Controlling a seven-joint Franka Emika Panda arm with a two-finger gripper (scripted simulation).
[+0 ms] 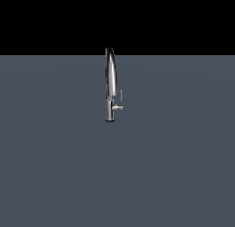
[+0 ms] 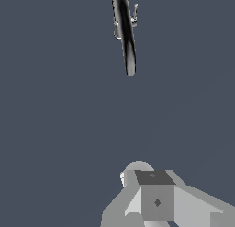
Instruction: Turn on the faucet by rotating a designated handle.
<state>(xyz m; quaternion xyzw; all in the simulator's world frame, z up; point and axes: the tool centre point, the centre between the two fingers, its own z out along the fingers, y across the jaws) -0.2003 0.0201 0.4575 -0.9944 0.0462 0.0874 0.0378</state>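
Note:
The faucet (image 1: 110, 76) stands upright on the grey floor in the middle of the exterior view, a tall narrow arched chrome spout on a short cylindrical base. The handle (image 1: 119, 105) is a short stub off the base on the exterior view's right, ending in a thin upright rod. The arm does not show in the exterior view. In the wrist view the faucet (image 2: 125, 35) and the handle (image 2: 134, 17) are well apart from my gripper (image 2: 154, 189). Only grey blocky parts of the gripper show. How its jaws stand is not clear, and nothing is seen in them.
A flat grey floor (image 1: 55, 166) surrounds the faucet on all sides. A black background lies behind it. No other objects show.

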